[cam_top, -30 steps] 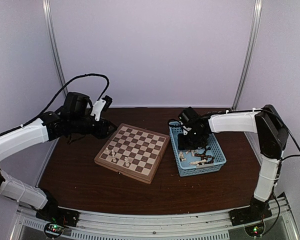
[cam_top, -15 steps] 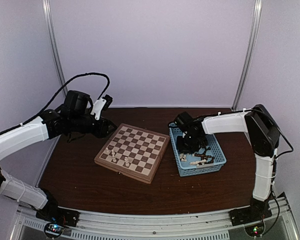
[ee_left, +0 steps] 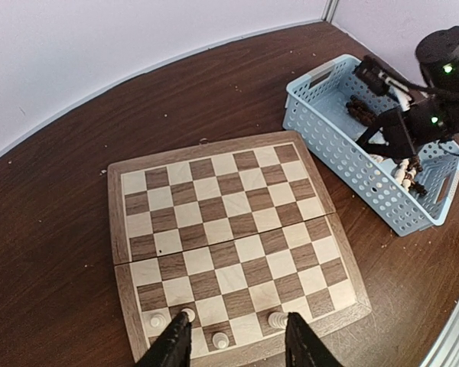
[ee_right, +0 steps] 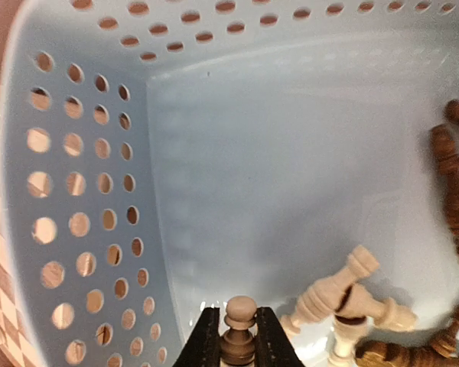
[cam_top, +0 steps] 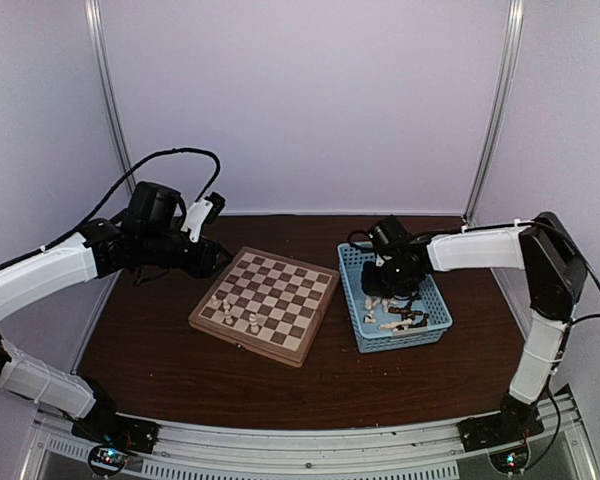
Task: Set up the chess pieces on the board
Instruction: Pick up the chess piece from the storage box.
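The board [cam_top: 280, 290] lies at the table's middle, with several cream chess pieces [cam_top: 230, 310] along its near-left edge. My left gripper [cam_top: 218, 257] hovers over that edge, and in the left wrist view it [ee_left: 237, 330] stands open above the board [ee_left: 229, 229], holding nothing. Cream pieces [ee_left: 278, 319] stand between and beside its fingers. My right gripper [cam_top: 385, 288] reaches down into the blue basket [cam_top: 437, 300]. Seen from its wrist, it [ee_right: 239, 319] is shut on an upright cream pawn [ee_right: 240, 309]. More cream pieces [ee_right: 333, 294] and dark pieces [ee_right: 451, 176] lie loose on the basket floor.
The perforated basket wall [ee_right: 84, 191] stands close on the left of the held pawn. Right of the board in the left wrist view sits the basket [ee_left: 329, 145], with the right arm above it. White walls and metal posts [cam_top: 105, 100] enclose the dark table [cam_top: 160, 350].
My right gripper has closed its fingers on the cream pawn inside the basket, and its arm has shifted slightly to the right. The left arm has stayed still.
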`<action>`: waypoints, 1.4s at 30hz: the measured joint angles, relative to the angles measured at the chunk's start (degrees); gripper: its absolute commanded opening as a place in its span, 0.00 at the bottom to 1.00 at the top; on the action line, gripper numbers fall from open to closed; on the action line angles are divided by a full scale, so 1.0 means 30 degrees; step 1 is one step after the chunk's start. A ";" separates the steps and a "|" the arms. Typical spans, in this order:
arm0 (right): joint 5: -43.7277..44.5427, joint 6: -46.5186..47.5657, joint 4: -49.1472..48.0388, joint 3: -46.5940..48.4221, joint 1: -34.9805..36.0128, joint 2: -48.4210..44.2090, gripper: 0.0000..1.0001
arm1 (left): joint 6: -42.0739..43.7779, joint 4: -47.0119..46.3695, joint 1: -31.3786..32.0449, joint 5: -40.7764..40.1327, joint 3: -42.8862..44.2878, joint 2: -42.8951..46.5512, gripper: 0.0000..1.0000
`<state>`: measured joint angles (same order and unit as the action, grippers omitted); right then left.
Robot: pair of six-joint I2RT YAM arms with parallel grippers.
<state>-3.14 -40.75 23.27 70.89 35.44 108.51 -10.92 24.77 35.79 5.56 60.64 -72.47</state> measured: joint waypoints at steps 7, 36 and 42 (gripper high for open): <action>0.0109 0.1654 -0.2441 -0.1858 -0.0495 -0.4124 0.00 | 0.0000 0.0000 0.0000 0.0124 0.0007 0.0000 0.44; -0.9989 0.0612 -2.1420 -1.0098 -0.0619 -1.0418 0.02 | -0.3373 -0.9311 0.5202 0.6382 0.2994 -0.7431 0.66; -1.0542 -0.0080 -2.2775 -1.0098 -0.0248 -1.0418 0.02 | -0.4568 -1.1402 0.5180 0.7788 0.3242 -0.8437 0.55</action>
<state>-34.76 -40.99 -45.06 40.60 34.70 77.25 -24.62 -9.43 51.33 28.93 70.37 -97.78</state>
